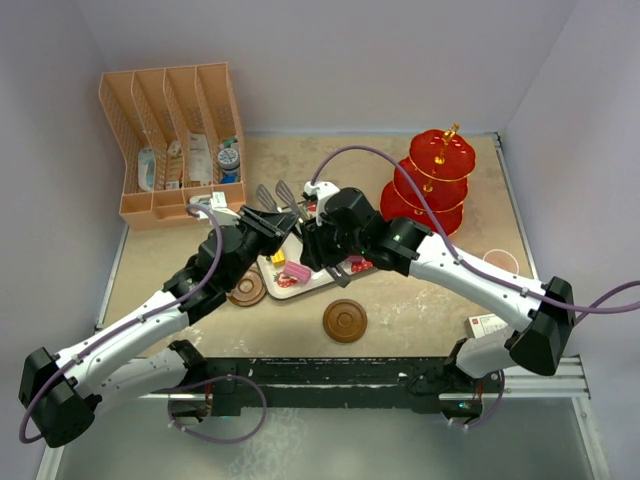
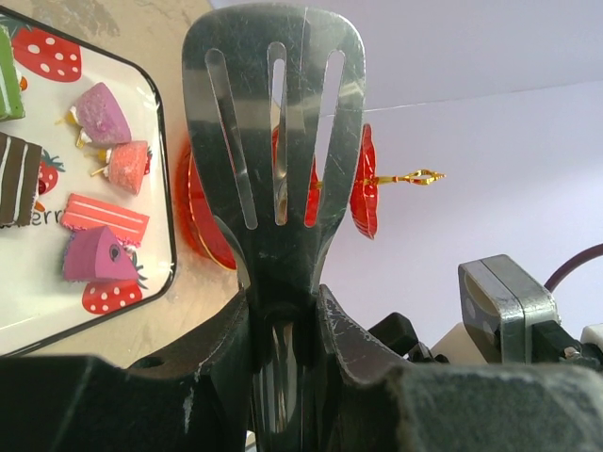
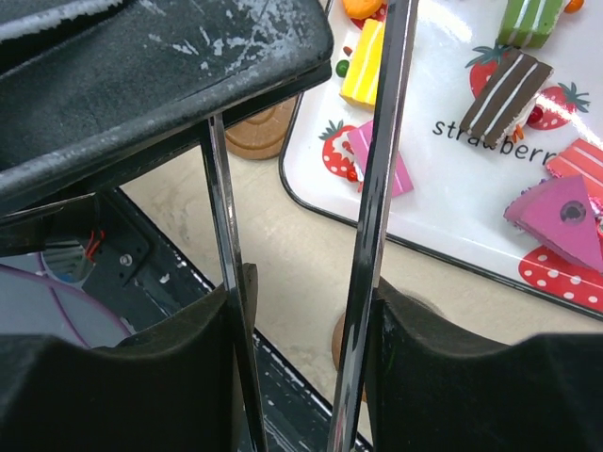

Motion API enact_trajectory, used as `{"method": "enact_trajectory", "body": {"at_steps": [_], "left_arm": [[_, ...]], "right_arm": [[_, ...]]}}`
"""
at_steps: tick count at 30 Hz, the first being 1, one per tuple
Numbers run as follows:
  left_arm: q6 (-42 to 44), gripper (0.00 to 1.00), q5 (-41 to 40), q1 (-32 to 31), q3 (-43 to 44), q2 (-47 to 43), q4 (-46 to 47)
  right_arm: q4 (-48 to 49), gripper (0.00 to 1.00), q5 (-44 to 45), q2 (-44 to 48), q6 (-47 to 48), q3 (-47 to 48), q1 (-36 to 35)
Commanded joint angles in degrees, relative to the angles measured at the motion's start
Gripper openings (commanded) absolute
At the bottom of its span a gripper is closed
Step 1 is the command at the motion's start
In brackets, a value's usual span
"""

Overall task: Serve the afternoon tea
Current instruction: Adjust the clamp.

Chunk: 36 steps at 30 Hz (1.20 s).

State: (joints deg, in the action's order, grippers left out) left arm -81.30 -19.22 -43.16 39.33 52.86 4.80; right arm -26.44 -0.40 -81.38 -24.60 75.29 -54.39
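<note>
The toy cakes lie on a white strawberry tray: a yellow one, a pink one, a purple wedge, a brown slice. One brown saucer sits left of the tray and another in front of it. The red three-tier stand is at the back right, a flat round ring right of it. My left gripper is shut on the metal tongs, whose slotted head sticks out past it. My right gripper is closing on the tongs' two arms over the tray.
A peach divided rack with toiletries stands at the back left. A small white box lies by the right arm's base. Both arms meet above the tray in mid-table. The black base rail runs along the near edge.
</note>
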Motion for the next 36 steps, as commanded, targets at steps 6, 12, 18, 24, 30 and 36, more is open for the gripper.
{"method": "enact_trajectory", "body": {"at_steps": [6, 12, 18, 24, 30, 36], "left_arm": [[-0.24, 0.2, -1.5, 0.09, 1.86, -0.81, 1.36], [0.63, 0.2, -1.8, 0.16, 1.08, -1.99, 0.8], [1.1, 0.2, -2.02, 0.12, 0.38, -3.25, 0.32], [1.38, 0.19, -2.27, 0.1, 0.21, -3.73, 0.43], [1.49, 0.19, -2.31, 0.1, 0.18, -3.5, 0.35], [1.75, 0.32, -2.57, 0.09, 0.35, -3.89, -0.7]], "right_arm": [[2.03, 0.44, -2.2, 1.22, -4.53, 2.02, -0.3], [4.94, 0.45, -7.83, 1.2, -6.24, 2.07, -0.1], [7.16, 0.48, -11.92, 1.91, -8.03, 0.82, 1.47], [9.21, 0.49, -14.96, 2.39, -9.59, -0.58, 2.61], [7.96, 0.44, -13.05, 2.1, -9.87, 0.04, 2.62], [7.25, 0.39, -11.5, 2.02, -10.47, 0.75, 2.96]]}}
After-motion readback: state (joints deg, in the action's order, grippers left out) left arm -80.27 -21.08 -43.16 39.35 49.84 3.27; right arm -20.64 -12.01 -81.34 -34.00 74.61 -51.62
